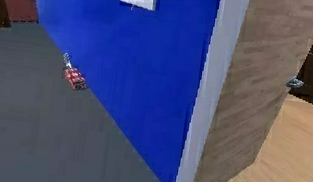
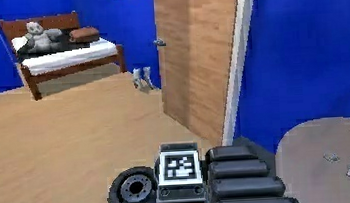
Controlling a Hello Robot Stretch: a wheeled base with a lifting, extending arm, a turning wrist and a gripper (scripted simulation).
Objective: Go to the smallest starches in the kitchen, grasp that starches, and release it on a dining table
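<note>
Ahead, a blue wall (image 1: 139,56) ran far along the grey floor (image 1: 21,112), and a small red thing (image 1: 75,77) lay at its foot. Out to the side, a wooden bed (image 2: 81,59) bearing a plush toy (image 2: 42,38) stood far left, with a wooden door (image 2: 196,58) to its right. At the near edge sat the dark body carrying the fingers (image 2: 136,189). Whether they grasped anything, I could not tell, nor where the starches lay.

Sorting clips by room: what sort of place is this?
Probably a bedroom's edge in a house, not the kitchen: a bed with a soft toy on it, a wooden door, blue walls.
</note>
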